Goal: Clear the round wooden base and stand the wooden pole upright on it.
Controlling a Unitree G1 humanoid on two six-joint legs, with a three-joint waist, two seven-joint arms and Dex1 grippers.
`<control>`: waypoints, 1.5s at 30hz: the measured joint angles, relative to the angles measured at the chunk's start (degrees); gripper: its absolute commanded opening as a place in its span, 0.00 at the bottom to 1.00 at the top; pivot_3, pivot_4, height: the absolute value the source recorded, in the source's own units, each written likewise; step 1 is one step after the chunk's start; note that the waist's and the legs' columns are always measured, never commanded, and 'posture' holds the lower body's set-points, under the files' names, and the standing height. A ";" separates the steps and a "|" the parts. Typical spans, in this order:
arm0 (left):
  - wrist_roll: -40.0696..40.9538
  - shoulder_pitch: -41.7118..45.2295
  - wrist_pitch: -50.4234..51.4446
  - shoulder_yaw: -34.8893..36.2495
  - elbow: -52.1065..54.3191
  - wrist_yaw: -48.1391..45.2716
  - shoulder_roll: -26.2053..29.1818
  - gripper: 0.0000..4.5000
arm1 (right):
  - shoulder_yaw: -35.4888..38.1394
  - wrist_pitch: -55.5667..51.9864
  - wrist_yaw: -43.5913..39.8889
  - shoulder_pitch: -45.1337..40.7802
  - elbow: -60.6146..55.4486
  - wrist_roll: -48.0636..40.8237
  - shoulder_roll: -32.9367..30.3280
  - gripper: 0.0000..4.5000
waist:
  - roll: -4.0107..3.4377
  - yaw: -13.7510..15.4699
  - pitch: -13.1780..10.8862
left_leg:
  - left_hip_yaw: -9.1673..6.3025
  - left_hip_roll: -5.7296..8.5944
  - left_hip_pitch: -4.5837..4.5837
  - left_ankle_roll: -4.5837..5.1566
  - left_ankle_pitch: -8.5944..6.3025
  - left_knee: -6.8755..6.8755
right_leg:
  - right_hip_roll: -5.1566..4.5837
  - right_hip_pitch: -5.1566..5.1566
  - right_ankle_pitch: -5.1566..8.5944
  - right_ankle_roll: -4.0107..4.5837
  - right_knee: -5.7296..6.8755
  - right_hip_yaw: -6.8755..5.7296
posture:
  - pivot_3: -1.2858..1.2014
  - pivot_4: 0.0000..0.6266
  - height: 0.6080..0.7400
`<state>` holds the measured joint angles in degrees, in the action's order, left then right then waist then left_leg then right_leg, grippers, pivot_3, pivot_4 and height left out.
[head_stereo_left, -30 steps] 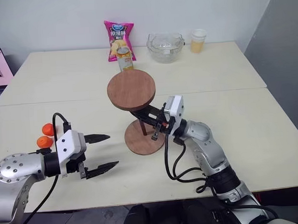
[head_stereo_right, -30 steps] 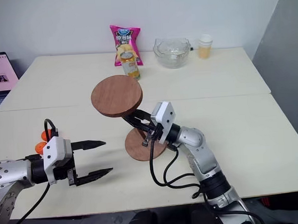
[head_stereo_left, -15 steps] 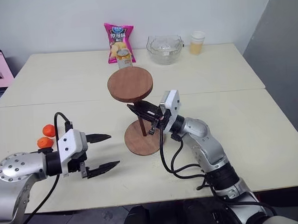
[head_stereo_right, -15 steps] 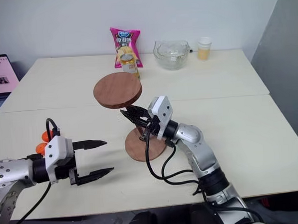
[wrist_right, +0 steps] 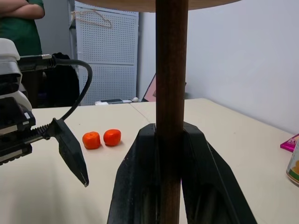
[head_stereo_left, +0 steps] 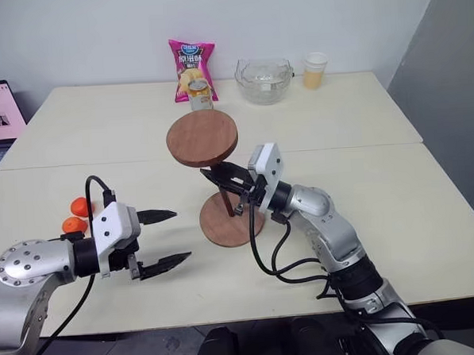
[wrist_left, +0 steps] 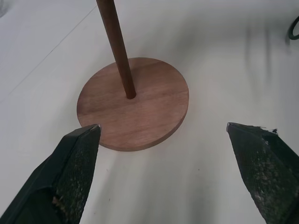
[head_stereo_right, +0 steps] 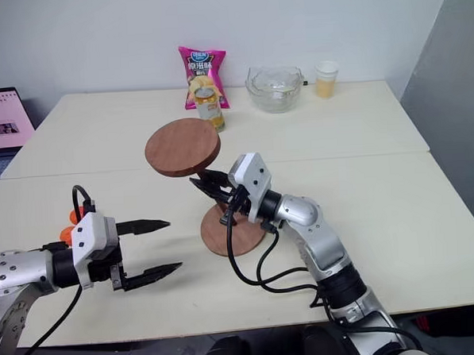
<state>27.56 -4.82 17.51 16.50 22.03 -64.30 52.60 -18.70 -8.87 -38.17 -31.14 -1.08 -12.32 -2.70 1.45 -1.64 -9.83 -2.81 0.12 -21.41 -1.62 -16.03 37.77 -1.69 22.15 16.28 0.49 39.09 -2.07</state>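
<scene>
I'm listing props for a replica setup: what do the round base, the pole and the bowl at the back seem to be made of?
Round wooden base: apparently solid wood, reddish-brown with a smooth matte finish; straight grain lines show. Wooden pole: dark-brown wood, smooth, faint grain. Bowl: clear, probably glass, perhaps plastic; the table shows through its glinting wall.

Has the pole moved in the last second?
Yes. Held in the right gripper, the wooden pole has tipped closer to upright over the round wooden base, which has stayed put; its top disc now looks flatter.
</scene>
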 measured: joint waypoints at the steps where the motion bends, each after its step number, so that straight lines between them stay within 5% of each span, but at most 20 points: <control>1: 0.00 0.00 0.01 0.00 0.00 0.01 0.00 1.00 | -0.02 -0.32 0.00 -0.08 -0.06 0.00 -0.11 0.05 | -0.02 0.00 0.05 | 0.00 0.00 0.01 0.00 0.00 0.00 | 0.00 -0.01 0.00 0.00 0.00 0.00 | 0.52 0.24 1.00; 12: -0.05 0.21 -0.48 -0.08 -0.19 -0.10 -0.01 1.00 | 0.57 -3.62 0.81 -0.54 -1.29 -0.78 0.29 0.05 | -0.04 0.00 0.08 | -0.01 0.00 0.01 0.00 0.00 -0.01 | 0.00 -0.01 0.00 0.00 -0.01 0.00 | 0.52 0.24 1.00; 13: -0.06 0.21 -0.56 -0.10 -0.34 -0.13 -0.01 1.00 | 0.64 -3.84 0.81 -0.42 -1.51 -0.87 0.28 0.21 | -0.04 0.00 0.08 | -0.01 0.00 0.01 0.00 0.00 -0.02 | 0.00 -0.01 0.01 0.00 -0.01 0.00 | 0.52 0.24 1.00; 28: -0.54 1.00 -1.57 -0.50 -0.90 0.35 -0.71 1.00 | -0.37 -11.59 -2.06 2.86 -3.24 -2.93 -2.81 0.99 | -0.09 0.03 -0.11 | -0.06 -0.01 -0.26 0.01 0.00 0.00 | 0.01 0.18 0.00 -0.01 -0.06 -0.06 | 0.52 0.24 1.00; 37: 0.97 4.87 0.09 0.00 -0.51 4.60 -1.96 1.00 | 0.36 -13.35 -3.22 2.86 -5.63 -3.53 -7.06 1.00 | -0.06 0.03 -0.13 | -0.06 -0.01 -0.28 0.00 0.00 0.01 | 0.01 0.18 0.00 -0.01 -0.07 -0.06 | 0.52 0.24 1.00; 45: -0.04 4.89 7.34 3.19 0.70 10.75 0.50 1.00 | 8.01 -14.32 -8.21 3.09 -8.81 -5.35 -20.26 1.00 | -0.06 0.08 -0.28 | -0.07 0.01 -0.32 0.01 0.00 0.02 | 0.00 0.18 0.00 -0.03 -0.11 -0.09 | 0.52 0.24 1.00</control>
<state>27.52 0.08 24.85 19.69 22.73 -53.55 53.11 -10.69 -23.19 -46.38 -28.05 -9.88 -17.68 -22.97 1.39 -1.56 -10.12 -2.88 0.13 -21.73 -1.62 -16.03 37.79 -1.69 22.33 16.28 0.46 38.98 -2.16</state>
